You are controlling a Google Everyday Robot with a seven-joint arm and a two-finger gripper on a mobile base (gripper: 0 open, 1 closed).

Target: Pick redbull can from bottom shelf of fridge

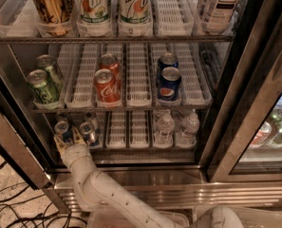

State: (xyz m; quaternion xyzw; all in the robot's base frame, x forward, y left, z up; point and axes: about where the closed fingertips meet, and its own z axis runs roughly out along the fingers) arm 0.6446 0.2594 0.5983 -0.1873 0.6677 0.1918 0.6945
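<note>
Just behind the spread gripper at bottom-left stands the redbull can.

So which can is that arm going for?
In the fridge, look at the bottom shelf, far left end. The gripper sits right at a slim blue-and-silver can, the leftmost of several alike, far smaller than the water bottles further right.

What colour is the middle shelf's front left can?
Green can, camera view; tool is at the bottom shelf, left end.
</note>
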